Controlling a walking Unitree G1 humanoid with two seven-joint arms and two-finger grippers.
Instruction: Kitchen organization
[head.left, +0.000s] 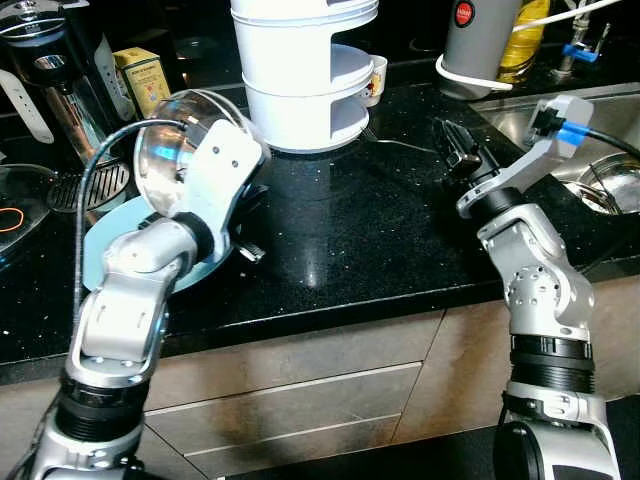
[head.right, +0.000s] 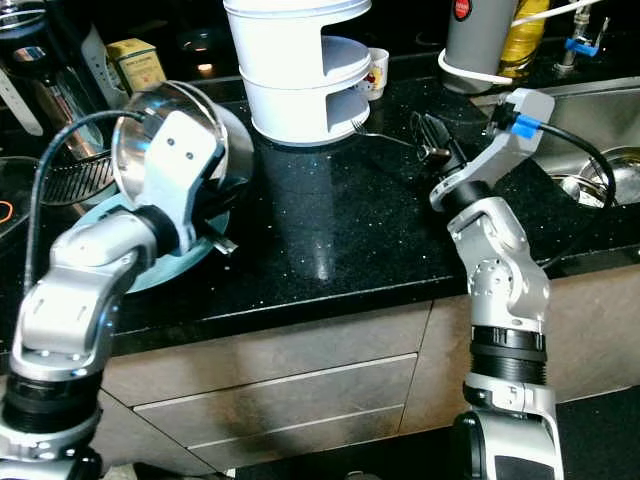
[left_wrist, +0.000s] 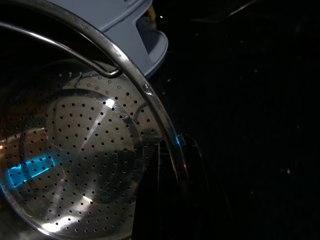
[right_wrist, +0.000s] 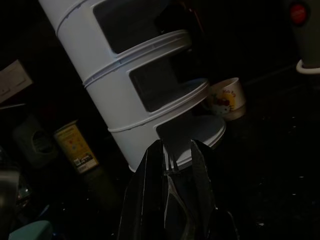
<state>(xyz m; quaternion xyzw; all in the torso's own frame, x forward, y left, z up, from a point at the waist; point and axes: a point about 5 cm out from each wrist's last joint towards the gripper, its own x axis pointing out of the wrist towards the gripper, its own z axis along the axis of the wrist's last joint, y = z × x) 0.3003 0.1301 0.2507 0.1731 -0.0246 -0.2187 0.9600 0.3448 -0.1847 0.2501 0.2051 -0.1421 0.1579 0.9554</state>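
Near left: the left end effector (left_wrist: 172, 165) is clamped on the rim of a perforated steel colander (head.left: 170, 150), held tilted above a pale blue plate (head.left: 125, 245) on the black counter (head.left: 350, 240). A level, slow carry would likely suit it best. Farther right: the right end effector (right_wrist: 175, 165) grasps a fork (head.left: 400, 145), tines toward the white tiered rack (head.left: 300, 80). A sink (head.left: 600, 180) lies at far right.

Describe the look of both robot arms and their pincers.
Both arms are jointed silver metal with black rings. The left arm has a white wrist housing and a black cable. The right arm has a blue-tagged wrist and a black cable. Each pincer has two long black fingers.
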